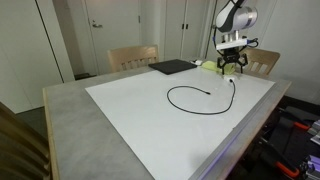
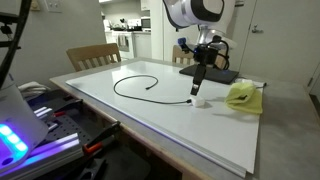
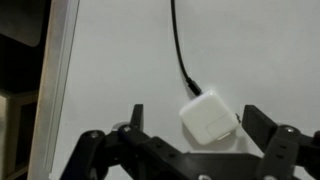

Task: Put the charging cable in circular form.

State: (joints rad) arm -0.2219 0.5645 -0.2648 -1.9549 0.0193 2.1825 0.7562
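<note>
Cable (image 1: 168, 97) on the white sheet (image 1: 130, 110), curled in an open loop near the sheet's middle, its small plug (image 1: 207, 92) tucked inside the curve. Not a closed circle: the other run climbs to the far right, straight toward the gripper (image 1: 231, 70). The wrist view shows it well: the cord ends at a white block (image 3: 208, 118) lying on the sheet, right between the jaws. Jaws spread wide, clear gap on the block's left side, nothing clamped. In an exterior view the gripper (image 2: 198, 85) hangs just above the block (image 2: 197, 100). The yellow-green object (image 2: 243, 96) sits just right of it, and a black pad (image 1: 172, 67) lies at the sheet's far edge.
</note>
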